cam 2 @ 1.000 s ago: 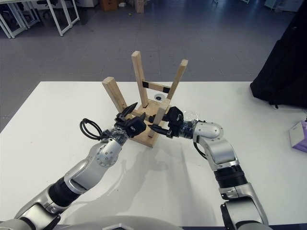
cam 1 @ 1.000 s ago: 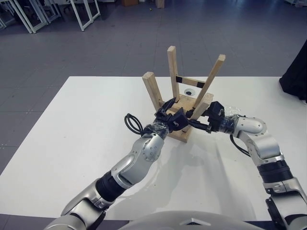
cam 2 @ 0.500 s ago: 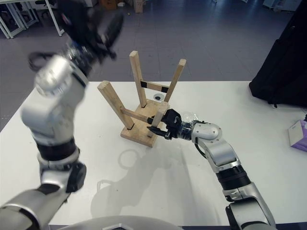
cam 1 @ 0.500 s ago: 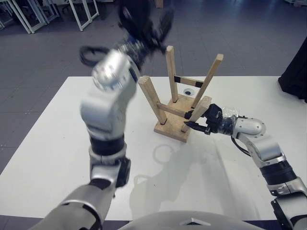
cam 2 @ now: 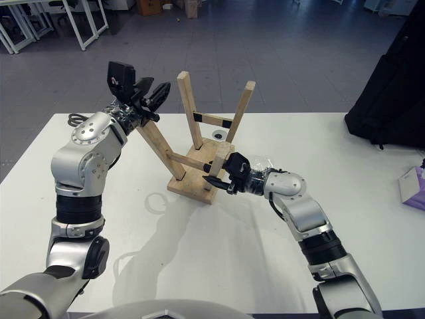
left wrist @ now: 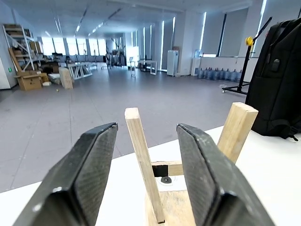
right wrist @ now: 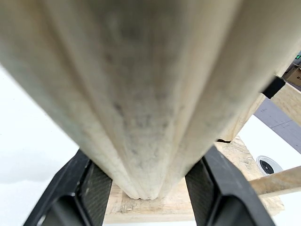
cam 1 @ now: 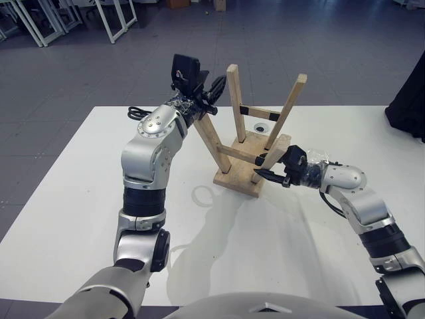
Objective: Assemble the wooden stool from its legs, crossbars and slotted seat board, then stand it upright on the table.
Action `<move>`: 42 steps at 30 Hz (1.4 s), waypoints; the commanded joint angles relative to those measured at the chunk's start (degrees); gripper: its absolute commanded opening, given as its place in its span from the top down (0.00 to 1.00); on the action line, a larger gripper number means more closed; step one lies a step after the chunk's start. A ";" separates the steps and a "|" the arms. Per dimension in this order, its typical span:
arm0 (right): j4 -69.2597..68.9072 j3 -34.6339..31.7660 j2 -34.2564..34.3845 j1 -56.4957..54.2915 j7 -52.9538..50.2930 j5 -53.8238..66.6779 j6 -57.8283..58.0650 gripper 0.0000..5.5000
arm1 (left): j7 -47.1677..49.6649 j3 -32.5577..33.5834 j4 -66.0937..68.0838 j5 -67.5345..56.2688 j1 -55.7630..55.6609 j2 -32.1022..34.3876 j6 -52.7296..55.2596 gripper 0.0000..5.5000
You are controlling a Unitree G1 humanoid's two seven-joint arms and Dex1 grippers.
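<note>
Stool (cam 1: 240,154) upside down; right hand (cam 1: 264,174) clamps 1 leg (cam 1: 275,149).

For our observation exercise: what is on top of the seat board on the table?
Four legs stand up from the seat board, linked by crossbars; the right gripper clamps the near leg. Slots under the leg ends are covered.

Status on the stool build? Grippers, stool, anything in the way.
Left gripper open, raised by near-left leg top. Right gripper shut on near-right leg, low by seat board. Stool inverted, legs up, not yet upright.
</note>
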 commanded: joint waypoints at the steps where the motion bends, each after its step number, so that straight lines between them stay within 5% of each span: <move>1: 12.05 8.49 -2.01 10.70 -0.76 -9.83 7.05 0.63 | 0.54 3.32 12.04 -0.55 4.12 1.30 5.65 0.57; 6: 14.91 7.15 -3.47 7.10 3.08 -8.37 3.19 0.63 | 2.32 22.49 3.46 -24.18 -13.86 2.04 12.20 0.57; 10: 21.22 5.56 -4.82 -0.12 10.76 -7.04 -0.83 0.63 | 6.55 33.90 6.18 -32.27 -22.04 11.46 12.16 0.57; 14: 29.58 4.44 -3.64 -9.09 16.14 -7.48 -6.68 0.63 | 8.05 33.82 6.36 -28.43 -14.81 15.45 12.27 0.57; 19: 42.05 3.38 -1.81 -20.76 22.05 -7.76 -14.55 0.63 | 6.55 25.22 3.75 -21.11 -3.67 14.82 9.86 0.57; 26: 48.37 3.91 -3.90 -24.89 25.85 -15.26 -19.35 0.37 | 5.41 16.31 -0.63 -15.72 8.12 11.88 8.20 0.58; 29: 47.10 1.25 -4.97 -24.88 16.45 -19.12 -17.58 0.33 | 6.25 10.42 -2.17 -9.23 15.34 11.50 4.88 0.58; 33: 25.34 -14.71 -1.19 -18.36 -0.88 -8.72 0.41 0.33 | 8.19 4.53 -2.96 -2.11 25.10 8.21 -0.35 0.58; 38: -14.49 -31.91 13.98 -10.89 -29.15 8.19 24.12 0.33 | 8.77 3.58 -4.39 -1.08 28.85 4.09 -0.73 0.58; 42: -28.99 -34.96 23.68 -22.45 -43.80 24.06 27.70 0.33 | 8.55 3.66 -3.92 -0.78 28.80 3.19 -0.58 0.58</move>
